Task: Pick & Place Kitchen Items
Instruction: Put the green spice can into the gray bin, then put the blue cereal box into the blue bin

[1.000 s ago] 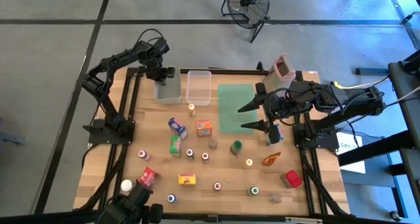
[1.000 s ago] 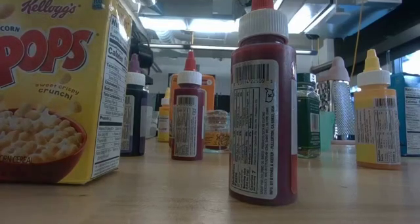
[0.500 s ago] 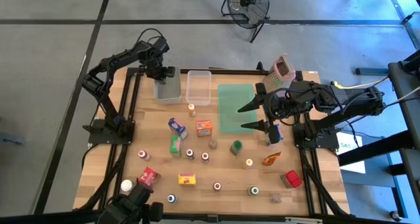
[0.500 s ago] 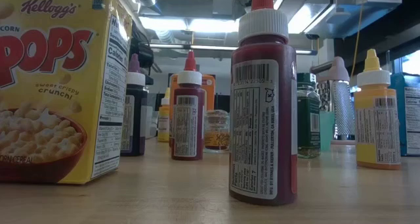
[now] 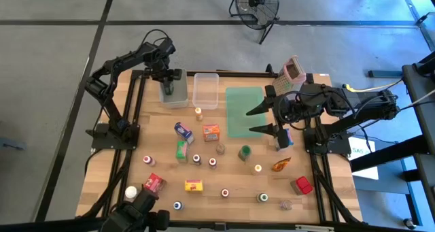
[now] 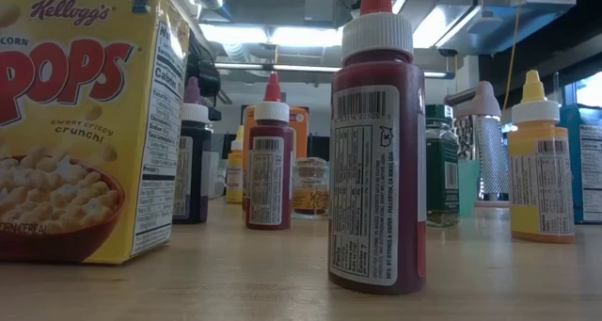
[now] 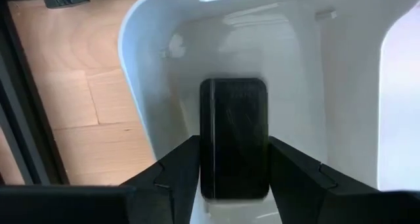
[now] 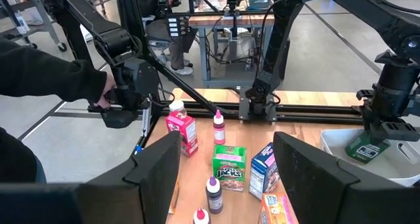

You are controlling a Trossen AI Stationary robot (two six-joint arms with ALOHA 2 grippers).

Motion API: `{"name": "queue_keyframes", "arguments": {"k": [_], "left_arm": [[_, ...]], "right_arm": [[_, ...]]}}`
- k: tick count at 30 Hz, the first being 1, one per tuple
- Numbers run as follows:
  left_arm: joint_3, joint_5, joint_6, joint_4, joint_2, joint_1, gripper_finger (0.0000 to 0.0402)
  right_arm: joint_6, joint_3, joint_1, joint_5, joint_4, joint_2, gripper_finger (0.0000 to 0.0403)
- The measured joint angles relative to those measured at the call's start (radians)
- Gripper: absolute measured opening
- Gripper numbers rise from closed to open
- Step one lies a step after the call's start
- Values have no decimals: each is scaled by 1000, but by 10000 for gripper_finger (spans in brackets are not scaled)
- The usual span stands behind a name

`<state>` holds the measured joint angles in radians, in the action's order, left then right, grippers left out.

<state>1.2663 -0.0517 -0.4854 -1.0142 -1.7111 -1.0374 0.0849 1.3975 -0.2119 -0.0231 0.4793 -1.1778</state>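
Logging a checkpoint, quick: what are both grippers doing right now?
Left gripper: inside the grey bin, jaws beside a dark item; grip cannot be told.
Right gripper: open, empty, over the green tray.

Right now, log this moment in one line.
left pincer: in grey bin, dark carton between fingers | right pincer: open, above green tray

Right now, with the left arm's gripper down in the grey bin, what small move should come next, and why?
Probably open the left gripper a little wider and lift straight up. The dark item sits between its fingers inside the grey bin, apparently already on the bin's floor, so the placing looks done. The right gripper waits open over the green tray.
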Motion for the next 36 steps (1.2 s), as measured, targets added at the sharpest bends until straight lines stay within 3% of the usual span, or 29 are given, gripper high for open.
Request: {"name": "queue_keyframes", "arguments": {"k": [16, 24, 36], "left_arm": [[0, -47, 7, -31, 0, 0, 164], [4, -91, 33, -38, 0, 0, 193], [168, -16, 59, -199, 15, 0, 215]], "right_arm": [[0, 0, 0, -2, -11, 0, 245], [1, 0, 0, -2, -10, 0, 246], [15, 0, 0, 0, -12, 0, 246]]}}
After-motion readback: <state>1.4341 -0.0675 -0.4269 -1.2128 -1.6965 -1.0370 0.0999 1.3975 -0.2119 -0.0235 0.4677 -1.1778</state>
